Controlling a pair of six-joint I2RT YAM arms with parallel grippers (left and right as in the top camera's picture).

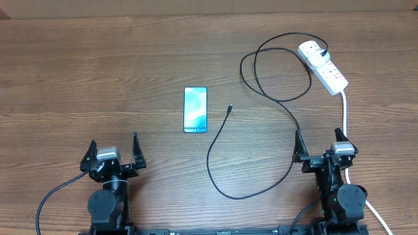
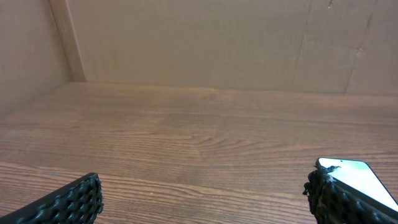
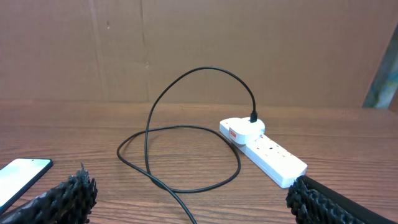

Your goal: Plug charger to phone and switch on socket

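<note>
The phone lies flat mid-table, cyan screen up with dark "Galaxy S24" text at its near end; its edge shows in the left wrist view and the right wrist view. The charger cable loops across the wood, its connector tip right of the phone and apart from it. Its other end goes into a white plug block on the socket, a white strip with red switches. My left gripper stands open near the front edge, nothing between its fingers. The right gripper is open too, near the cable.
The socket's thick white cord runs down the right side past my right arm. Cardboard walls close off the far side and the left of the wooden table.
</note>
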